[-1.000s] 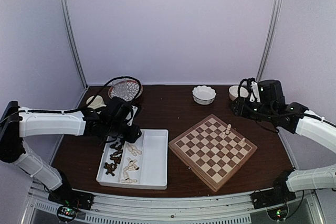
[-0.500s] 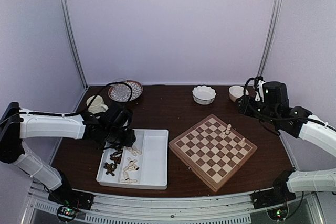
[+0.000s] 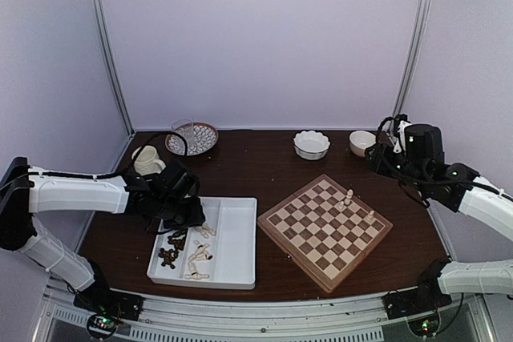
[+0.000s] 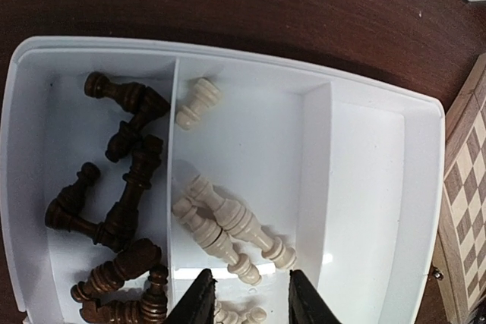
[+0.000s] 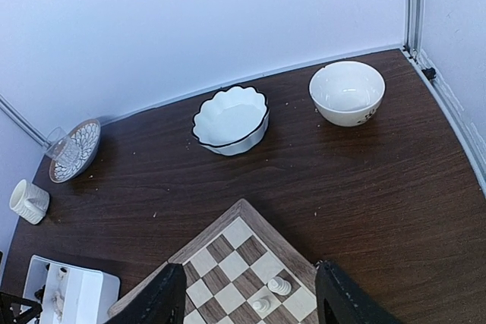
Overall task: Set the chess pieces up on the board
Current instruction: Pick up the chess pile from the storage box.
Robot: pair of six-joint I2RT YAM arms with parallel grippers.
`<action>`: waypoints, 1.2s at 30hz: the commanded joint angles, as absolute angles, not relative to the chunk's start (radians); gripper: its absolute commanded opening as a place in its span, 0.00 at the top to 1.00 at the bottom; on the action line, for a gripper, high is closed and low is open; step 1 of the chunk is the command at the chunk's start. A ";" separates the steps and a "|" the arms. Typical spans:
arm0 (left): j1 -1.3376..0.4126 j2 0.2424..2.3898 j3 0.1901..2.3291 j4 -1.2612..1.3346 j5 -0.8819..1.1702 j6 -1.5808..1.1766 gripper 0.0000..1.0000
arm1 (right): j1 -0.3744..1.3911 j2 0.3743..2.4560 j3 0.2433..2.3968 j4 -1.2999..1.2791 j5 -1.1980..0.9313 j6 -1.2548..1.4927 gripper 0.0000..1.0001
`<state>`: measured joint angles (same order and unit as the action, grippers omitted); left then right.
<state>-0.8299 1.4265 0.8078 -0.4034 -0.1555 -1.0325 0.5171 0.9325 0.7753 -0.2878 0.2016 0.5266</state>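
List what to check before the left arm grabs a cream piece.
1. Nothing between left fingers: ok, open and empty.
2. Positioned over cream pieces in tray: ok.
3. Nearest ones lying apart: not ok, they lie flat and touch.
4. No dark pieces mixed in: ok, they have a separate compartment.
5. Free squares on board: ok.
6. Clearance for right fingers: ok, open and raised off the board.

- Left arm stretches out low and level, wrist bent down.
- Left claw points downward, fingers parted, gripping nothing.
- Right arm is raised, elbow bent, wrist turned inward.
- Right claw hangs high, fingers spread wide, empty.
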 commanded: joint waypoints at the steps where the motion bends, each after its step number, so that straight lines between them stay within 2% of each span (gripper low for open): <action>1: -0.822 1.434 0.833 -0.418 -0.116 -1.110 0.67 | 0.522 0.919 0.779 -0.287 0.234 0.522 0.39; 9: -0.822 1.480 0.851 -0.410 -0.087 -1.111 0.71 | 0.522 0.940 0.791 -0.285 0.224 0.522 0.39; 36: -0.798 1.653 0.941 -0.474 -0.134 -1.153 0.70 | 0.522 0.905 0.785 -0.291 0.197 0.531 0.39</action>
